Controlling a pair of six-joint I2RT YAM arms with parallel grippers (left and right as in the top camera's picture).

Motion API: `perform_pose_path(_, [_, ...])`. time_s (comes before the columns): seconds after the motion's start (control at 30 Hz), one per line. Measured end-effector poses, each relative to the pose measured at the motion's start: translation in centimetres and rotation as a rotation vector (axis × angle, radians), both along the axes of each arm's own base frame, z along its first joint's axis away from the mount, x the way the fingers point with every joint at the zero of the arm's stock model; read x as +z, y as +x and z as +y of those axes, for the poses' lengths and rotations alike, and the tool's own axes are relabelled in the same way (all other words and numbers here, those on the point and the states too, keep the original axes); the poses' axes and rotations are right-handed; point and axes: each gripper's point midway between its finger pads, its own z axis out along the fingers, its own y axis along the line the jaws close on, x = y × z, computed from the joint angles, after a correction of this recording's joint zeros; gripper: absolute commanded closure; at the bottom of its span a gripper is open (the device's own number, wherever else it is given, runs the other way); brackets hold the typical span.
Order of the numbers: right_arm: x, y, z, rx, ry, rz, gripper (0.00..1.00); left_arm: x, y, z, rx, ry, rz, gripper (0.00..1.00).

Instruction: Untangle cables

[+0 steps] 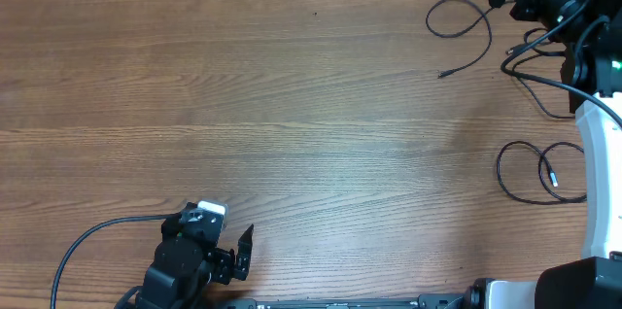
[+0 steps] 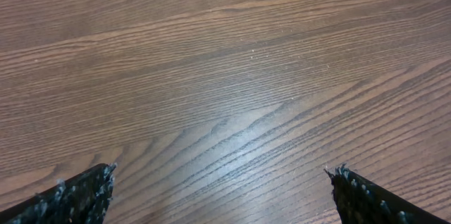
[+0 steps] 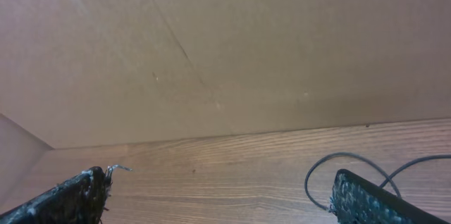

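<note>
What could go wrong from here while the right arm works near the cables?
One cable runs under the right arm, so a move of the arm might drag it toward the looped cable nearby. The open right gripper seems close to the brown wall, judging from its wrist view; a forward reach might hit it.

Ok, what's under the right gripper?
Under the open right gripper there's a wooden table, with a brown wall behind. A thin black cable loops there too, but one gripper finger covers part of it.
</note>
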Motion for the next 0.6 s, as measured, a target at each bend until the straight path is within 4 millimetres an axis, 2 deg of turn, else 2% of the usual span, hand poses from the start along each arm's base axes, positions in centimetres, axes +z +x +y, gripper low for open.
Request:
perform_pose_path(0.3, [-0.6, -0.2, -0.2, -0.012, 0.002, 0.029, 0.0, 0.0, 0.0, 0.0, 0.0, 0.0, 0.0, 0.0])
perform_pose_path(0.5, [-0.9, 0.2, -1.5, -0.09, -0.026, 0.037, 0.0, 0.0, 0.0, 0.0, 0.0, 0.0, 0.0, 0.0])
perform_pose_path(0.6, [-1.9, 0.0, -2.5, -0.145, -0.04, 0.08, 0.0, 0.0, 0.0, 0.0, 0.0, 0.0, 0.0, 0.0])
